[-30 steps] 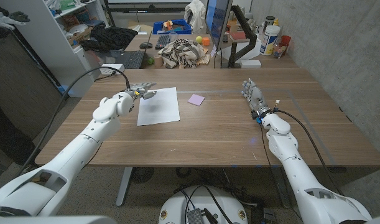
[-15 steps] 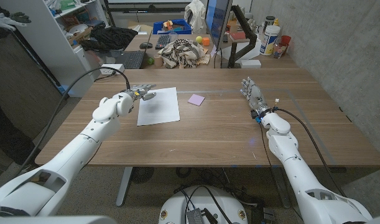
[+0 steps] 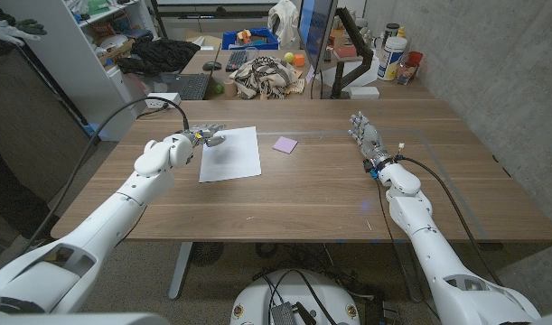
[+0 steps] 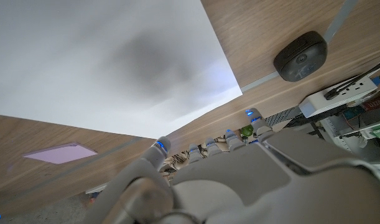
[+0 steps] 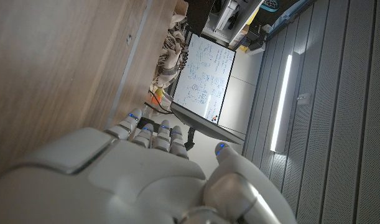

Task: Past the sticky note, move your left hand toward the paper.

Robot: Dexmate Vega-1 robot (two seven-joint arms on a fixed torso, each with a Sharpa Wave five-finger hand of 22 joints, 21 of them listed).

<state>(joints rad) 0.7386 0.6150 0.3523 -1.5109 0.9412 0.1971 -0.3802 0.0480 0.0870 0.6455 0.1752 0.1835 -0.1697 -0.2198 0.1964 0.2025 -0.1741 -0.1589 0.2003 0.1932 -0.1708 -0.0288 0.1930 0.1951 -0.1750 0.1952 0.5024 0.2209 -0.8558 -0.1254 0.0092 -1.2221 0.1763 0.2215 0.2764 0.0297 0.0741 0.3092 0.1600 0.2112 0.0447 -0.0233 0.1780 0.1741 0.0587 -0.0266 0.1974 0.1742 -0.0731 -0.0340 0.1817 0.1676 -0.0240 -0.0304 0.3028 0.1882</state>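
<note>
A white sheet of paper (image 3: 229,153) lies on the wooden table (image 3: 294,199), left of centre. My left hand (image 3: 201,135) hovers at the sheet's far left corner with its fingers stretched out over the paper's edge, holding nothing. In the left wrist view the paper (image 4: 96,62) spreads under the fingertips (image 4: 160,145), which cast a soft shadow on it. A small purple sticky note (image 3: 285,144) sits to the right of the paper, also seen as the sticky note (image 4: 58,153). My right hand (image 3: 365,135) stands at the right side of the table, fingers extended and empty.
A black round puck (image 4: 300,56) lies on the table, and a white power strip (image 4: 345,93) lies beyond the table's far edge. Behind the table stand a monitor (image 3: 316,41), a laptop (image 3: 181,86), crumpled cloth (image 3: 266,77) and bottles (image 3: 395,54).
My left hand has edged slightly farther along the paper's far left corner. The right hand, paper and sticky note stay put.
</note>
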